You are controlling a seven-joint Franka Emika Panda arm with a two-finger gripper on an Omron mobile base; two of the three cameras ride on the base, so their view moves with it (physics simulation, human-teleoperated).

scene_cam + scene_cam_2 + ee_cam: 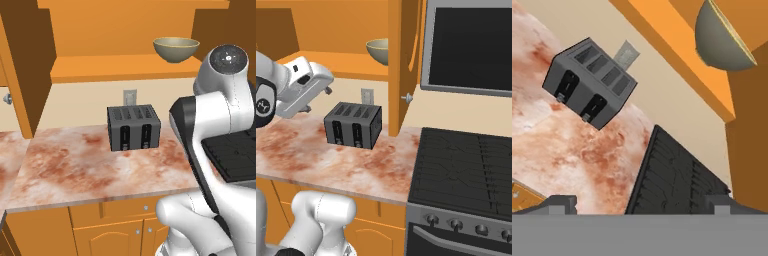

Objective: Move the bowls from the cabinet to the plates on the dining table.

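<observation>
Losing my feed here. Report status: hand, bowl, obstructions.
Hand open, holding nothing. One bowl on the open cabinet shelf, untouched. Toaster on the counter below; approach looks unobstructed.

Left base view: set behind the arm's left, looking forward and down across the table point(90, 165), fairly near the toaster point(133, 127) by the back edge. Right base view: set behind the arm's right, facing the same toaster point(353, 124) and the stove point(466, 165) at the table's right end. Hand view: rolled hard, looking at the toaster point(589, 83), stove point(672, 175) and the bowl point(719, 42) on the cabinet shelf. Shared by all three: toaster, table, bowl.
</observation>
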